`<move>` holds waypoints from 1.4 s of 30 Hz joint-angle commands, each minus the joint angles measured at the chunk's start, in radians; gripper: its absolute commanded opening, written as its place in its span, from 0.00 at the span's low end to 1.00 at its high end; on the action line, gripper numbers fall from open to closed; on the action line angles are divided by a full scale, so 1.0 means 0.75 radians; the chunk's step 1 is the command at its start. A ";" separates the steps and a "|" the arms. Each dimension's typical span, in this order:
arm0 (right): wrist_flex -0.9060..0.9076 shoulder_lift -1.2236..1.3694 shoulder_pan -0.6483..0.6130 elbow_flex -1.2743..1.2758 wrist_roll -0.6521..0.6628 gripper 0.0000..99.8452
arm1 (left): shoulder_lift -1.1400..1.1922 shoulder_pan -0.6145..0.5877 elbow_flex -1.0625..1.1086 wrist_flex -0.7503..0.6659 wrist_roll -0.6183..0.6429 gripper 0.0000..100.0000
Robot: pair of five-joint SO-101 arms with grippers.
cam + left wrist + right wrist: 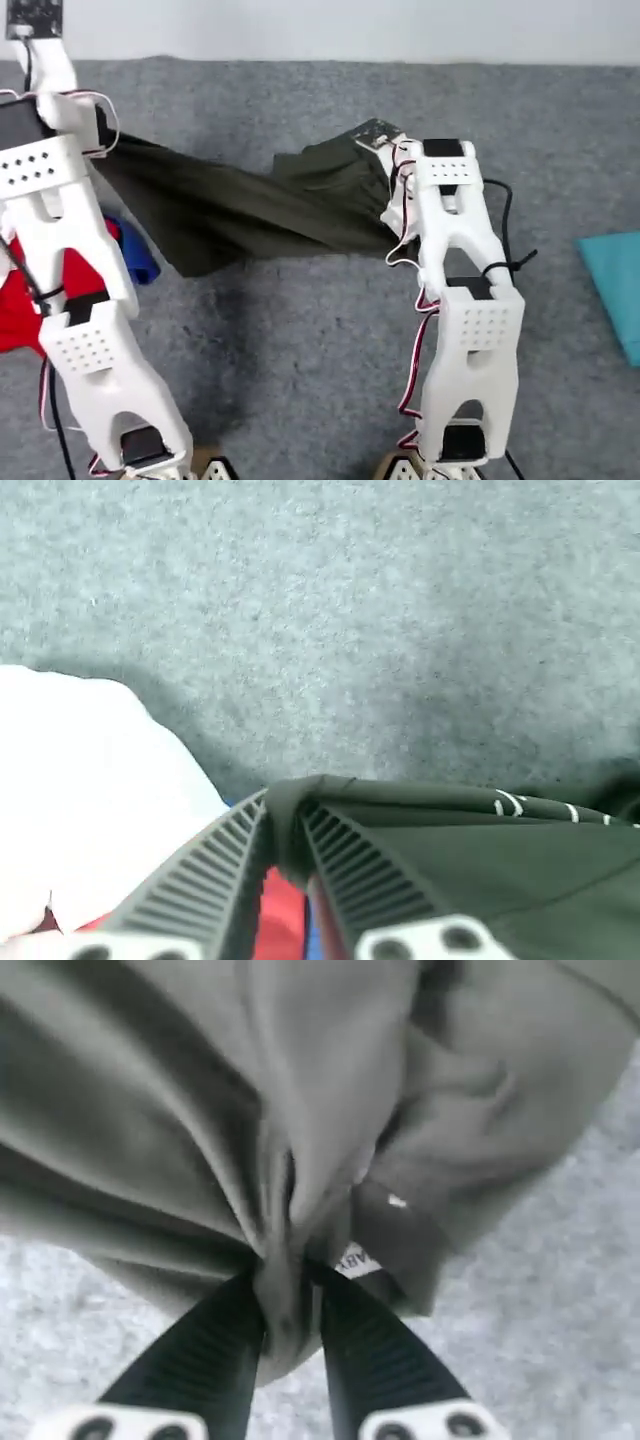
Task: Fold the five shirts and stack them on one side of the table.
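The left pincer (287,830) pinches one edge of the dark green shirt (250,215) and the right pincer (290,1290) pinches the other, so the shirt is stretched between them over the table (300,360). If I pull them wider, I think the cloth can slip out.

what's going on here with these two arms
Both arms hold one dark green shirt stretched between them over the grey table: the left gripper pinches one end, the right gripper the other. A red shirt and a blue shirt lie bunched beneath the left arm; a teal shirt lies beyond the right arm.
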 commanded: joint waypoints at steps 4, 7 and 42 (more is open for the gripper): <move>-0.019 -0.085 0.034 -0.012 0.014 0.01 | -0.084 -0.037 0.116 0.031 0.020 0.02; -0.009 -0.087 0.062 -0.020 0.014 0.01 | -0.084 -0.045 0.152 0.031 0.025 0.02; 0.134 -0.181 0.281 -0.031 0.119 0.04 | -0.655 0.241 1.589 0.033 -0.464 0.20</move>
